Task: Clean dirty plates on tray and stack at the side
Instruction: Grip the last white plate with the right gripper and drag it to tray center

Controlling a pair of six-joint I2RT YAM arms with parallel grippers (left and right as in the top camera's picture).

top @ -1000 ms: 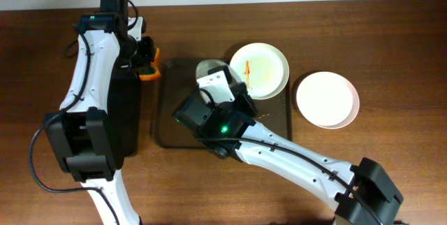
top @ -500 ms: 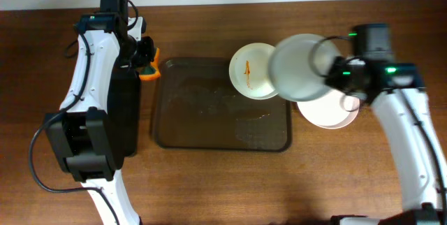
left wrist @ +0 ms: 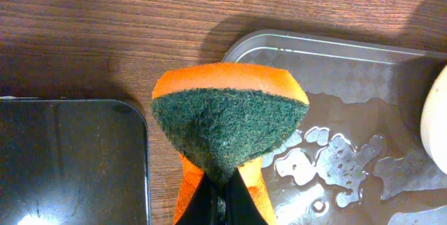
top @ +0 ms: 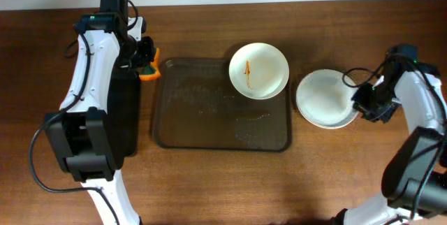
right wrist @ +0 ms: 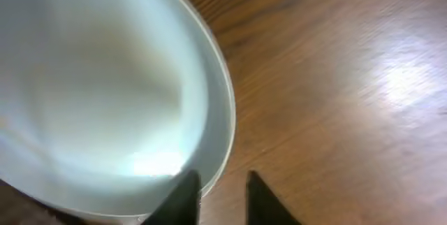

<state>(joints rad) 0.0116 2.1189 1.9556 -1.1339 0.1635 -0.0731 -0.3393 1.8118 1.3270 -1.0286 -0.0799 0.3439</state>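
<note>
One plate point(top: 259, 70) with an orange-red streak lies on the far right corner of the wet brown tray point(top: 209, 117). Right of the tray, a clean white plate point(top: 323, 98) lies on top of another on the table; it fills the left of the right wrist view point(right wrist: 105, 85). My right gripper point(top: 363, 103) is open at this stack's right rim, its fingers point(right wrist: 220, 177) on either side of the rim. My left gripper point(top: 143, 61) is shut on an orange and green sponge point(left wrist: 230, 117), held above the tray's far left corner point(left wrist: 335, 61).
A narrow black tray point(top: 126, 117) lies left of the brown tray under my left arm, and shows in the left wrist view point(left wrist: 70, 162). Water drops lie on the brown tray's floor point(left wrist: 328, 162). Bare wooden table surrounds everything.
My right arm carried a clean plate from the tray to the right and set it on the plate beside the tray. The left arm has not moved.
</note>
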